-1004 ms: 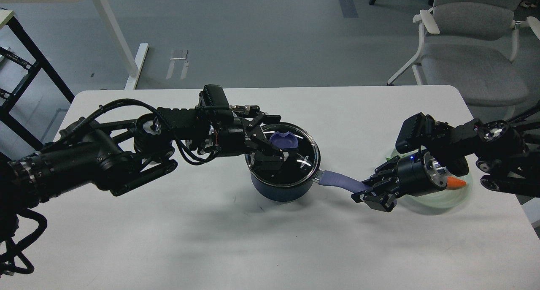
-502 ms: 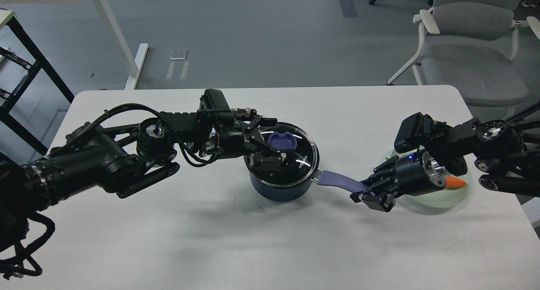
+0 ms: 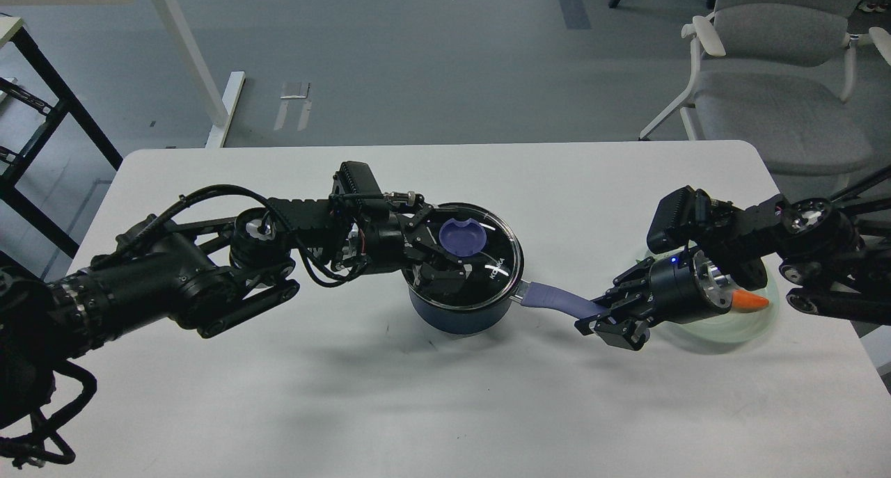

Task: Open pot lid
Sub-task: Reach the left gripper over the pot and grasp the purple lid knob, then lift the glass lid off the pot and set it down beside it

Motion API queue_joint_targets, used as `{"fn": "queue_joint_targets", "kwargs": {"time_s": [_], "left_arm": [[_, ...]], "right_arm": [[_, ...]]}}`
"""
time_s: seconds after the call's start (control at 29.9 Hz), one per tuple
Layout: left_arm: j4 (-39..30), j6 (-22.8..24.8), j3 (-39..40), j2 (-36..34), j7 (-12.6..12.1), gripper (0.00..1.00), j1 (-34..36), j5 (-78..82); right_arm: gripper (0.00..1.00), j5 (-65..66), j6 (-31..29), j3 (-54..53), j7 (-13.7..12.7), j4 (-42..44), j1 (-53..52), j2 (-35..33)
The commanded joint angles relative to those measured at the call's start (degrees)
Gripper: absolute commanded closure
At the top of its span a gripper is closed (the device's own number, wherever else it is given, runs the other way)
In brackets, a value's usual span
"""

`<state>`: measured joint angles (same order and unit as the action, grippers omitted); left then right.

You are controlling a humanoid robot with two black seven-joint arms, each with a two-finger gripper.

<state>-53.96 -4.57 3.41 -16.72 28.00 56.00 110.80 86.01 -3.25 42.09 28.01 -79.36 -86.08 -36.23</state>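
**Q:** Which step was in hand, and where did the pot sit?

**A:** The small dark-blue saucepan (image 3: 459, 314) stood on the white table (image 3: 390, 408), directly under the left gripper (image 3: 437, 254). Its round clear glass lid with a metal rim (image 3: 498, 273) was seated on it, not yet lifted. The step looked like the approach to the flat purple-blue knob (image 3: 464, 237), just beyond the left fingertips.

**Q:** How were the grippers set?

**A:** The left one was spread apart over the glass, holding nothing. The right gripper (image 3: 607, 314) was clamped on the end of the long lavender handle (image 3: 551, 299), steadying the pan. Behind its wrist lay a pale green glass plate (image 3: 724, 328) with an orange carrot tip (image 3: 752, 301).

**Q:** And the arms' pose?

**A:** The left arm reached in level from the left, wrist bent toward the lid. The right arm came in from the right, low over the plate.

**Q:** What did the next move call for?

**A:** Probably straddling the knob, closing squarely, then lifting straight up.
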Motion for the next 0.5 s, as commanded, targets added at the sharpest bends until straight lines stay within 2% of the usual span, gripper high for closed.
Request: {"fn": "queue_joint_targets", "kwargs": {"time_s": [0.0,0.13,0.27,0.4,0.47], "left_arm": [[0.0,0.1,0.0,0.0,0.0,0.44,0.0,-0.1],[-0.5,0.1,0.0,0.0,0.0,0.66,0.1,-0.1],[-2.4,0.0,0.2,-0.6,0.0,0.71,0.6,-0.2],[-5.2,0.0,0.5,-2.3,0.0,0.71,1.2,-0.6],[-7.5,0.0,0.6,-5.3,0.0,0.70,1.8,-1.0]], "right_arm": [[0.67,-0.1,0.0,0.0,0.0,0.0,0.0,-0.1],[0.67,-0.1,0.0,0.0,0.0,0.0,0.1,-0.1],[0.67,-0.1,0.0,0.0,0.0,0.0,0.2,-0.2],[0.67,-0.1,0.1,0.0,0.0,0.0,0.2,-0.3],[0.67,-0.1,0.1,0.0,0.0,-0.1,0.2,-0.4]]}}
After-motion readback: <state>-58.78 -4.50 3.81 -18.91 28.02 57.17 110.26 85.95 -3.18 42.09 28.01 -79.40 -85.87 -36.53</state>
